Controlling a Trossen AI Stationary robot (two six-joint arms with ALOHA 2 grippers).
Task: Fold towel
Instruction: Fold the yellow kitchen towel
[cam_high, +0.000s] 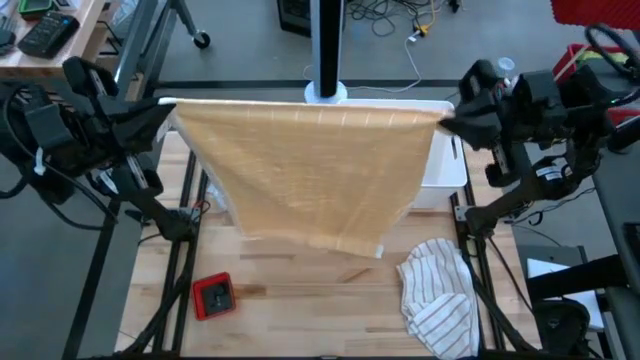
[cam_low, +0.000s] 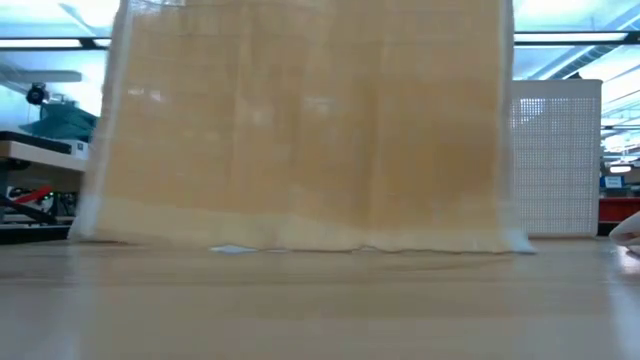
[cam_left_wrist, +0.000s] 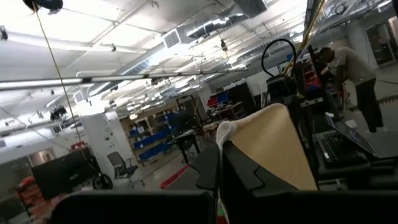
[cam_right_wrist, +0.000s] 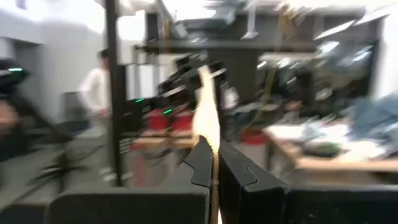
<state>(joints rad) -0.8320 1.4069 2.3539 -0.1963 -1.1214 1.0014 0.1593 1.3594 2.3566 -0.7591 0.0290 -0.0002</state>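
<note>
The left gripper (cam_high: 168, 108) is clenched on one upper corner of the tan towel (cam_high: 310, 170), and the right gripper (cam_high: 446, 122) is clenched on the opposite upper corner. Between the two pincers the towel's top edge runs taut and straight, and the cloth hangs down from them as a broad sheet, narrowing toward its lower edge. In the low view the towel (cam_low: 300, 130) fills most of the frame as an upright curtain, its bottom hem meeting the wooden table (cam_low: 320, 300) or hanging just above it; which, cannot be told.

In the left wrist view the dark fingers (cam_left_wrist: 239, 171) pinch the cloth, and the towel (cam_left_wrist: 280, 143) rises beyond them as a rounded fold. In the right wrist view the fingers (cam_right_wrist: 202, 163) are pressed together with the towel (cam_right_wrist: 208, 124) seen edge-on as a thin strip standing up from between them.

Below and inward of the right gripper, a striped white cloth (cam_high: 440, 295) lies crumpled on the table (cam_high: 300, 310), apart from the hanging towel. Below the left gripper, near the table's front, sits a small red and black object (cam_high: 212, 295). Just behind the taut top edge, between the two pincers, a white tray (cam_high: 440, 165) shows past the towel. A person (cam_left_wrist: 354, 78) stands in the room beyond the left gripper.
</note>
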